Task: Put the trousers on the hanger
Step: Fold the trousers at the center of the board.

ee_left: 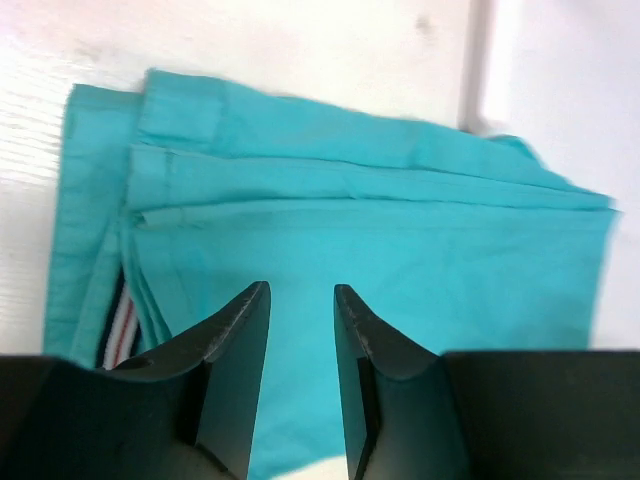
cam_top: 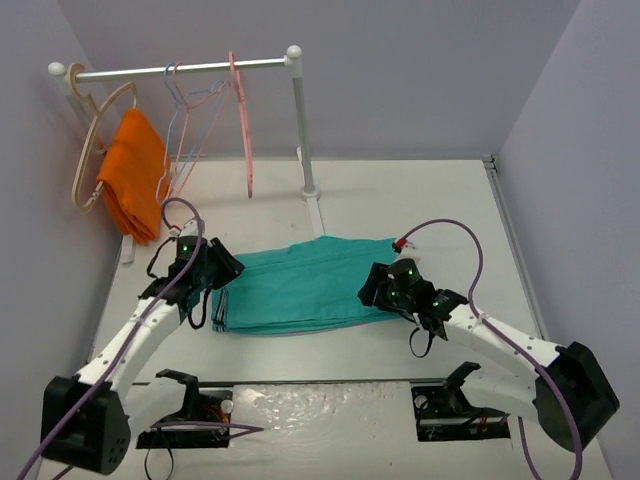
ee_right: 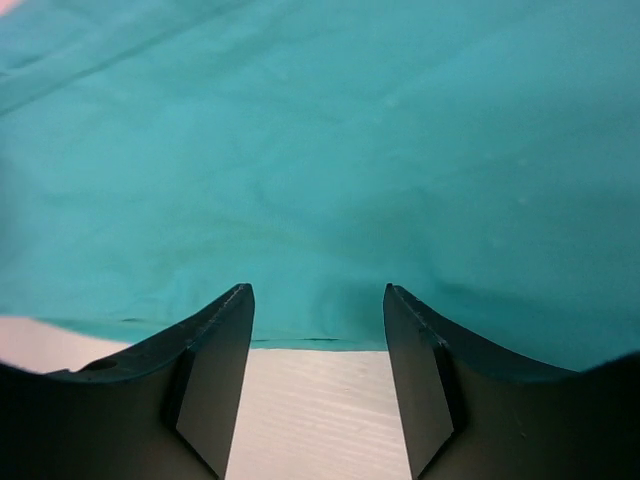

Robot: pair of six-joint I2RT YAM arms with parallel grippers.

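Observation:
The teal trousers (cam_top: 300, 285) lie folded flat in the middle of the table. My left gripper (cam_top: 222, 275) is open over their left end; in the left wrist view its jaws (ee_left: 300, 295) stand a little apart above the fabric (ee_left: 380, 230), with the striped band (ee_left: 120, 330) showing at lower left. My right gripper (cam_top: 372, 288) is open at their right end; in the right wrist view its jaws (ee_right: 317, 292) stand wide at the fabric's (ee_right: 320, 150) near edge. The salmon-pink hanger (cam_top: 243, 120) hangs on the rail, away from both grippers.
A white clothes rail (cam_top: 180, 68) on a post (cam_top: 303, 130) stands at the back. It also carries a thick beige hanger (cam_top: 92, 140) with an orange cloth (cam_top: 135, 185) and thin pale blue and pink hangers (cam_top: 185, 110). Walls close in on the left, right and back.

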